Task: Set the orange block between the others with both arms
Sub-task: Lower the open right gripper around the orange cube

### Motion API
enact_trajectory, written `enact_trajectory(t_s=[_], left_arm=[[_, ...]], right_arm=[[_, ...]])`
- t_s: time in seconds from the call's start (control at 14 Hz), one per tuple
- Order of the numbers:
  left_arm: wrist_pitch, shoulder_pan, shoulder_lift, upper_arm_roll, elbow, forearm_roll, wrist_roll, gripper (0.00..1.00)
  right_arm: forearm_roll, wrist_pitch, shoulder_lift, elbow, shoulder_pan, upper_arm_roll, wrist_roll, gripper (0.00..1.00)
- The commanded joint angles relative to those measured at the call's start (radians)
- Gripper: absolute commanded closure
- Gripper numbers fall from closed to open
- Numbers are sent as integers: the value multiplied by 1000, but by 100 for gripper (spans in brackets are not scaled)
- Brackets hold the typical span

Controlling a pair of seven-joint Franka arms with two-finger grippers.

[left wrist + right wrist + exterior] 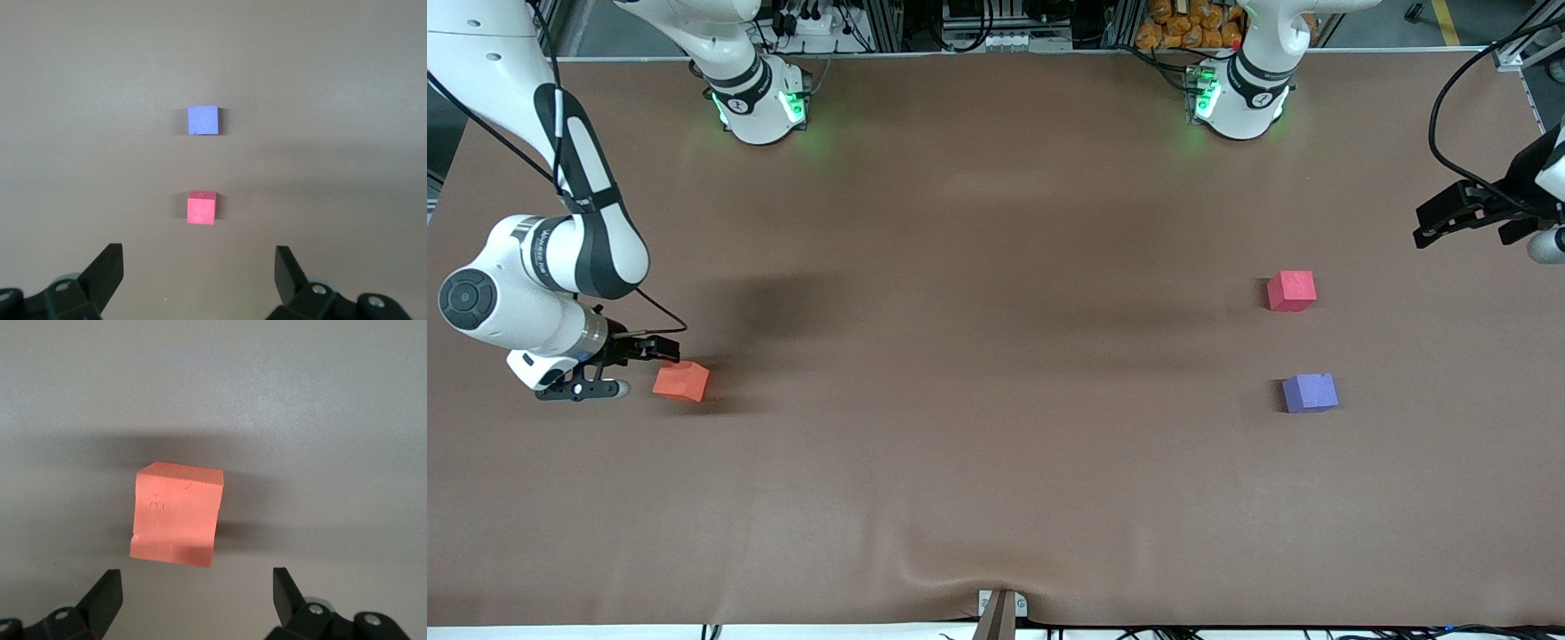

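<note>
From the high front camera I see a brown table (978,356) with three foam cubes on it. The orange block (681,381) lies near the edge at the right arm's end of the table. The right gripper (660,348) is low and just beside this block, with its fingers apart and nothing between them. The pinkish-red cube (1291,291) and the blue-purple cube (1310,392) lie toward the left arm's end, apart from each other, the blue-purple one nearer to the front camera. The left gripper (1449,218) hangs over the table edge at that end, well apart from both cubes; this arm waits.

In the left wrist view, the left gripper (199,270) has its fingers wide apart and empty. The pinkish-red cube (201,207) and the blue-purple cube (203,121) lie in a line with a gap between them.

In the right wrist view, the right gripper (197,593) is spread wide, and the orange block (175,515) sits on the table just ahead of the fingertips, slightly turned, not touching them.
</note>
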Motion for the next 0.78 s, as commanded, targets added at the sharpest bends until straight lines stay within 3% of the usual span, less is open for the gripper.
enact_trajectory(t_s=[0.0,0.36,0.71], left_arm=[[-13,-4,7,-1,13,-2,19,0],[-13,-27,16,-4,11,-3,6,0],[-13,-33,18,-8,11,-5,2,0]], right_arm=[[-15,9,7,5,-13,13,-12,0],[-12,12,34,26,-10,15,-12,0],[-5,26,132,84,-2,16,-9,0]])
